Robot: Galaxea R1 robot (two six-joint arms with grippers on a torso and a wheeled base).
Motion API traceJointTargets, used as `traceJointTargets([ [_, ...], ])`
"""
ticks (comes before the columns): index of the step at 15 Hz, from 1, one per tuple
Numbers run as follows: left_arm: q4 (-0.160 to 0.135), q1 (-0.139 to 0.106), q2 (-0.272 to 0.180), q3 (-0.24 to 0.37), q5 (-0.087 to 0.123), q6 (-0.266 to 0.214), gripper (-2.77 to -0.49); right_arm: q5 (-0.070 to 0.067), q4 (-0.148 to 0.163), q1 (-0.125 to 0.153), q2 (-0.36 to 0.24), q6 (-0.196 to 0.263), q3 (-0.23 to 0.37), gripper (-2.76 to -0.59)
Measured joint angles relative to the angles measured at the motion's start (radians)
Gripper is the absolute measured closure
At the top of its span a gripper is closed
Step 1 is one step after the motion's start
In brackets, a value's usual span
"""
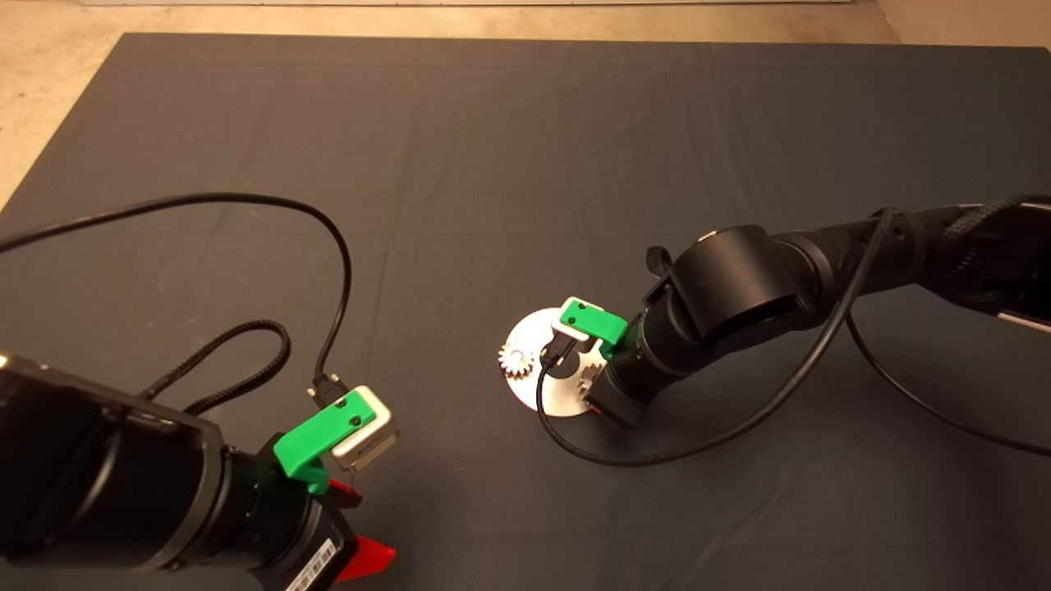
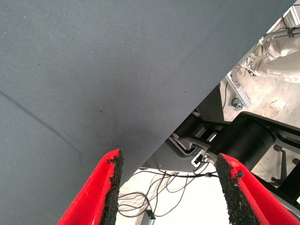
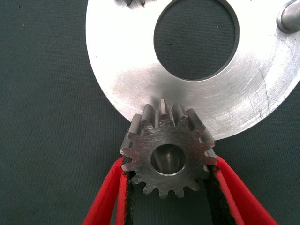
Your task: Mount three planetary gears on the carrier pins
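One planetary gear (image 3: 168, 157) clamped between the right tool (image 3: 168, 187) fingers, over the carrier disc (image 3: 136, 70) rim near mat (image 1: 525, 123) centre; another gear (image 1: 517, 359) seated on the disc. Left tool (image 2: 168, 187) partly open, parked by the mat's near left corner.

A dark grey mat (image 1: 525, 148), faintly creased, is covering the bench. Pale beige floor (image 1: 49, 90) is showing beyond its far edge and left corner. In the left wrist view, light floor (image 2: 262, 89) is lying past the mat's edge, with metal frame pieces (image 2: 236, 93) and loose cables (image 2: 154, 185) resting there.
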Motion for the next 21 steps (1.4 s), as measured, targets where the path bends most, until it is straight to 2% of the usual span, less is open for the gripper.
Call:
traceJointTargets([
  [5, 0.0, 0.0, -0.001, 0.0, -0.003, 0.0, -1.33, -0.001, 0.0, 0.0, 0.0, 0.0, 0.002, -0.88],
  [9, 0.0, 0.0, -0.02, 0.0, -0.024, 0.0, -1.33, -0.001, 0.0, -0.002, 0.001, 0.0, 0.002, -0.88],
  [15, 0.0, 0.0, -0.021, 0.0, -0.027, 0.0, -1.33, 0.0, -0.002, -0.011, 0.003, -0.001, 0.002, -0.88],
  [18, 0.0, 0.0, -0.022, 0.0, -0.029, 0.0, -1.33, 0.001, -0.002, -0.028, 0.003, -0.007, 0.001, -0.88],
  [21, 0.0, 0.0, -0.022, 0.0, -0.032, 0.0, -1.33, 0.0, -0.002, -0.027, 0.003, -0.011, 0.0, -0.88],
])
